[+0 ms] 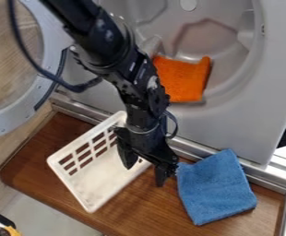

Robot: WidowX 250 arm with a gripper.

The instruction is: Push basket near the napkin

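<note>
Basket (99, 184) lies partly beneath the gripper (145, 169); jaws spread, one over the basket, one beyond its rim toward the blue napkin (216, 188).

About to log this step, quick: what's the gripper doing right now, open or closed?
Gripper: open, fingers apart at the white basket's edge, not clamped on anything.

arm (96, 39): black, jointed | cable (78, 87): dark, looping | wrist band (142, 131): pale | spots (109, 35): light, perhaps screws
</note>
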